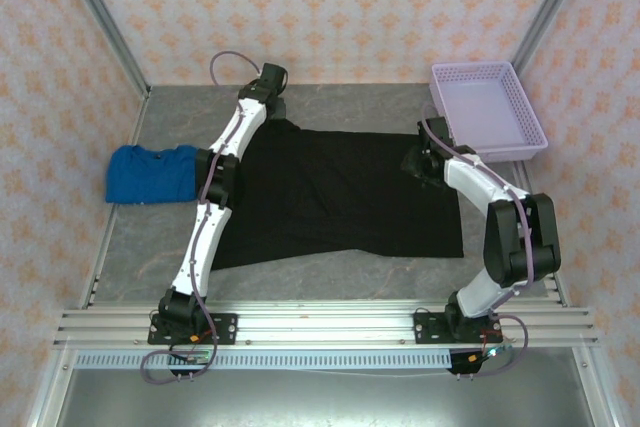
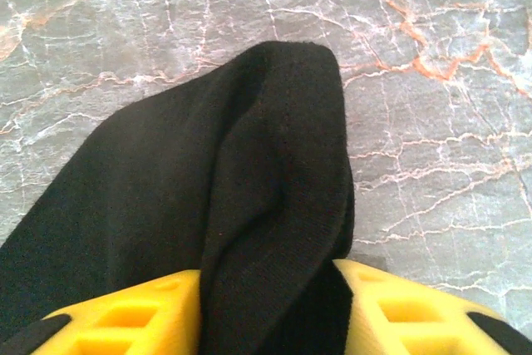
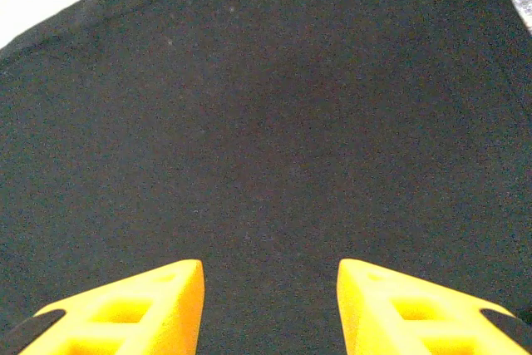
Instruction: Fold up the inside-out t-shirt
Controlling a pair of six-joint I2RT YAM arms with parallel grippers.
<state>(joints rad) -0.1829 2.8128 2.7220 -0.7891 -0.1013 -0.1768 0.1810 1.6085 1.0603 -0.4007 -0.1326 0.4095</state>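
Grey marbled table [image 1: 330,282] carries the t-shirt [image 1: 340,197], spread mostly flat at centre between both arms. At its far left corner, a raised fold of cloth lies between the closing jaws of the left gripper [image 2: 268,276]. The jaws of the right gripper [image 3: 270,268] are set moderately apart over the right edge, with nothing between them. Cloth is judged light, soft and floppy; hems and corners should be taken, since a mid-panel pinch would sag and bunch
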